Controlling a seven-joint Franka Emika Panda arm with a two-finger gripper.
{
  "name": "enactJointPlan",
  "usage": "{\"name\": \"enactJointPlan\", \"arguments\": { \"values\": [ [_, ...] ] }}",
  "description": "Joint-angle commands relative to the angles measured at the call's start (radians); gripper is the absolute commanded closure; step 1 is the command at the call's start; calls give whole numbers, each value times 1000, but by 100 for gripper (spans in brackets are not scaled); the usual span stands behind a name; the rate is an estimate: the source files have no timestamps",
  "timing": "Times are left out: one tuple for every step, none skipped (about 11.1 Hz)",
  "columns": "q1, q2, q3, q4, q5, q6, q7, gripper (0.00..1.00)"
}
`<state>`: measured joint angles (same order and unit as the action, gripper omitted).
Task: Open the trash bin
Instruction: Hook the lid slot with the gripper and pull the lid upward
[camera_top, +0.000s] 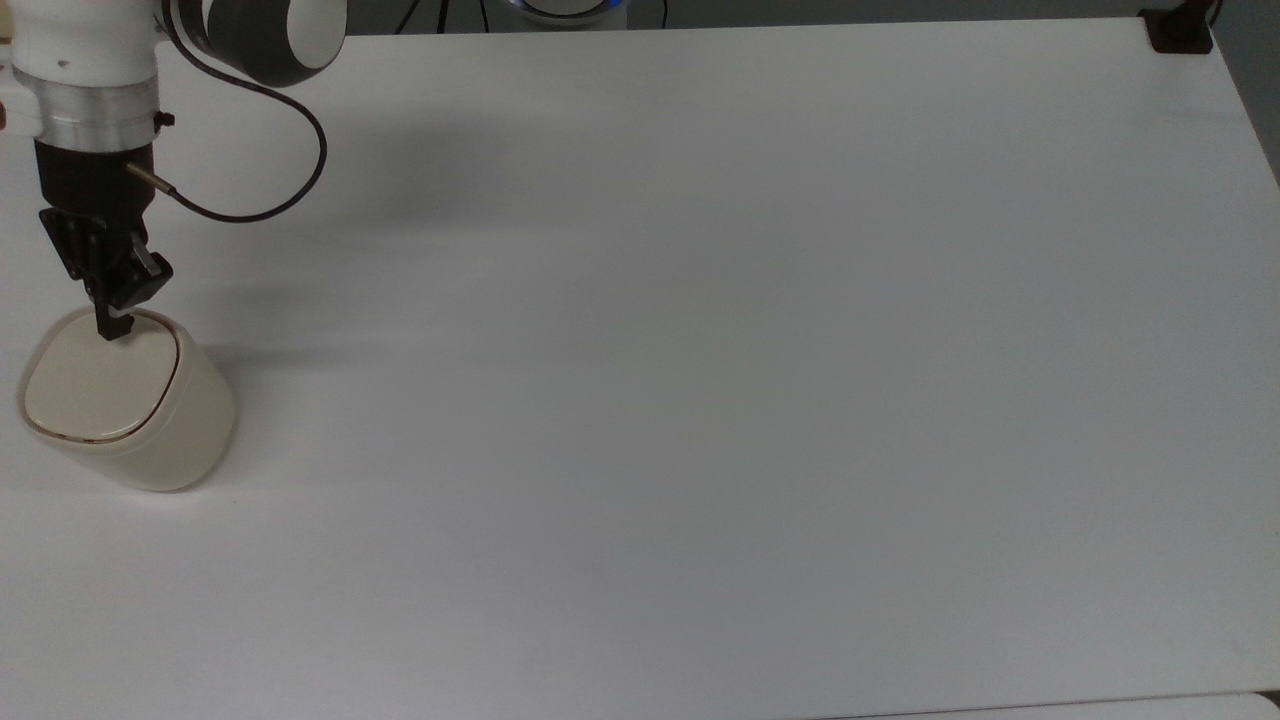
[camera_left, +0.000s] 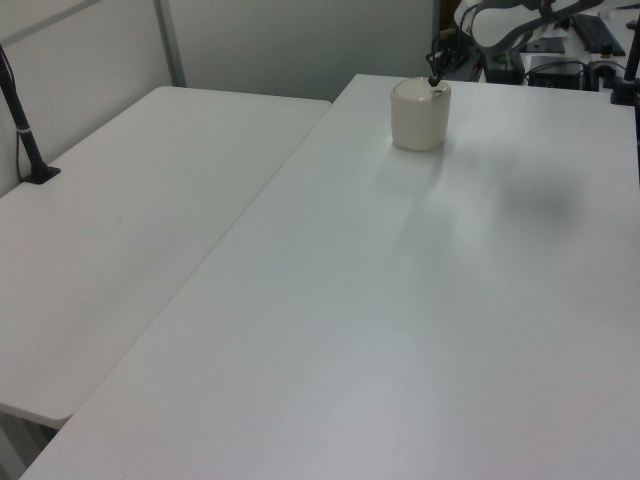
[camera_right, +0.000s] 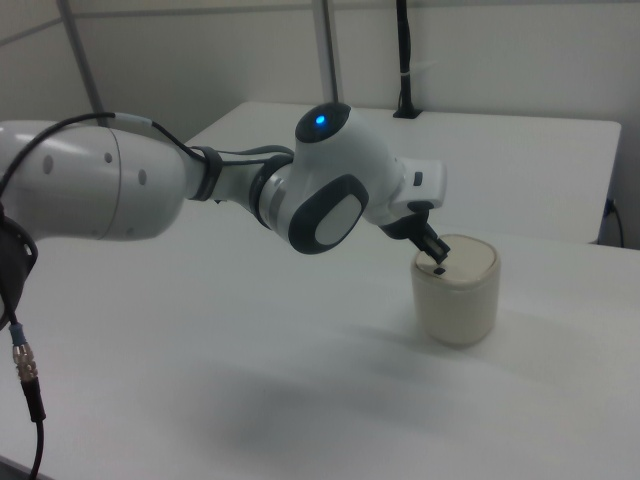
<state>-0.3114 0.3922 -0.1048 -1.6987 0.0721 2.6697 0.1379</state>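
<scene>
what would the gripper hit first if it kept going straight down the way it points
Most likely the trash bin's lid, at its button edge: the gripper points down right over it. Whether it already touches is unclear.

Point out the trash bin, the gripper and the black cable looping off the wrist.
trash bin (camera_top: 95, 385): top view, centre of its flat lid.
gripper (camera_top: 108, 328): top view, tip of the jaws, over the lid's far edge.
black cable (camera_top: 300, 195): top view, outer bend of the loop.

White tables (camera_left: 150, 200); pale partition walls (camera_left: 290, 40)
</scene>
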Motion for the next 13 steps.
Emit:
{"name": "enactJointPlan", "arguments": {
  "values": [
    [3,13,-3,-16,21,55,8,100],
    [3,23,-3,-15,20,56,5,100],
    [3,25,-3,-16,17,56,0,100],
    [5,25,-3,-24,9,56,0,100],
    [6,25,-3,-30,0,56,-1,100],
    [8,27,-3,-38,-11,56,-3,100],
    [9,27,-3,-45,-32,56,0,100],
    [9,27,-3,-51,-35,56,0,100],
    [6,19,-3,-47,-29,56,11,100],
    [5,-2,-3,-44,-17,50,17,100],
    [5,-41,-1,-44,-2,44,28,100],
    [11,-79,3,-44,12,41,63,100],
    [12,-111,7,-42,14,7,87,100]
  ]
}}
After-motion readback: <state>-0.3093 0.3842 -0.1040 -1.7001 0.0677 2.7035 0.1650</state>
